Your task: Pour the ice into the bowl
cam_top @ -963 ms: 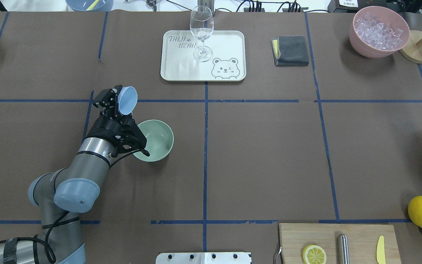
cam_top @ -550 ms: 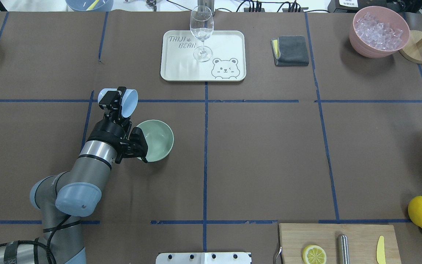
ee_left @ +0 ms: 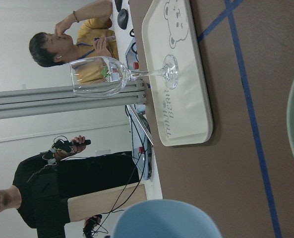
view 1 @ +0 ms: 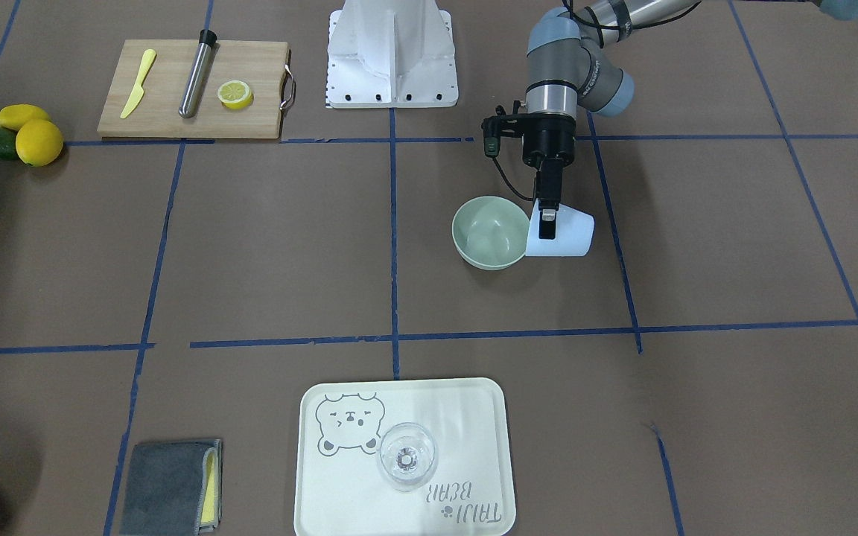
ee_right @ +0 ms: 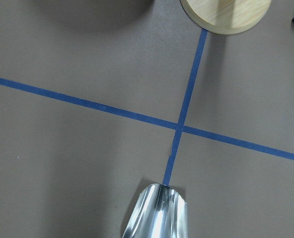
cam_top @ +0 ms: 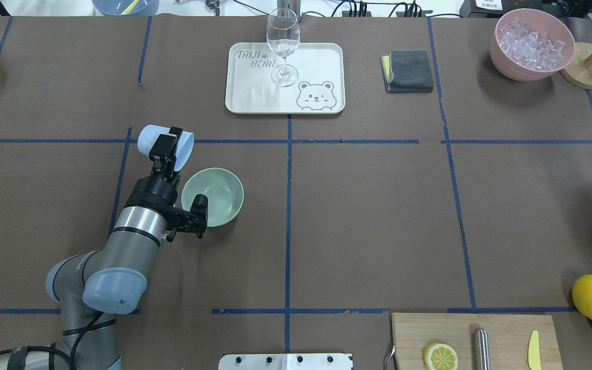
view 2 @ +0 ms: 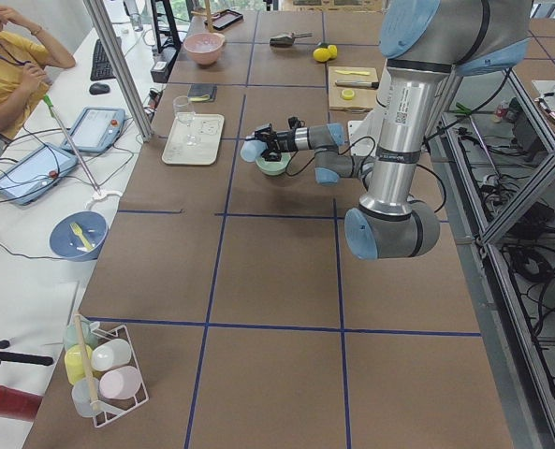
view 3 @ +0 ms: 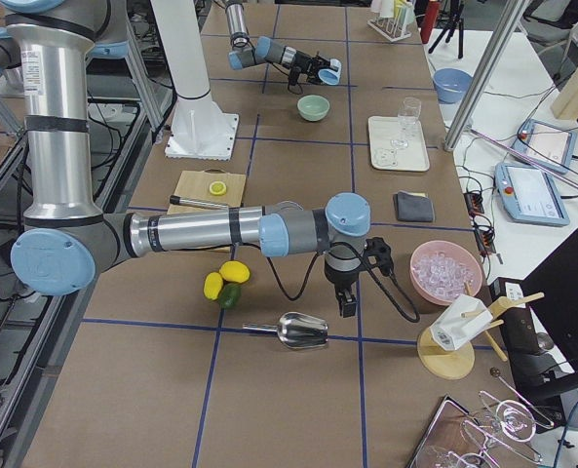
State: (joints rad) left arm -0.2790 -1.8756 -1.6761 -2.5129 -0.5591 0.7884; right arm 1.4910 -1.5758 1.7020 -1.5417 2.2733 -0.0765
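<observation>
The bowl [cam_top: 221,198] sits left of the table's centre, inside a square of blue tape lines. In the overhead and front views its pale green inside looks bare; whether any ice lies in it cannot be told. The only ice [cam_top: 530,43] plainly seen is heaped in a pink bowl [cam_top: 501,59] at the far right corner, well apart.

Just beside the green bowl, on its far left side, the left gripper [cam_top: 167,144] is clamped on a light blue cup [cam_top: 146,140], one finger across the cup's wall. The cup lies on its side with its mouth toward the bowl.

To the bowl's right the brown table is bare as far as the cutting board [cam_top: 506,329] and the lemons [cam_top: 591,297] at the near right edge. A tray [cam_top: 321,56] with a wine glass [cam_top: 282,46] and a folded grey cloth [cam_top: 408,71] lie along the far edge.

The front view shows the cup's mouth overlapping the bowl's rim. The left wrist view catches the cup's rim below, a sliver of the bowl at the right edge, and two people beyond the tray.

The left arm reaches forward from the near left corner, its wrist rolled so the cup is level. The right gripper [view 3: 347,302] points down beside a metal scoop [view 3: 303,331]; whether it is open cannot be told.
</observation>
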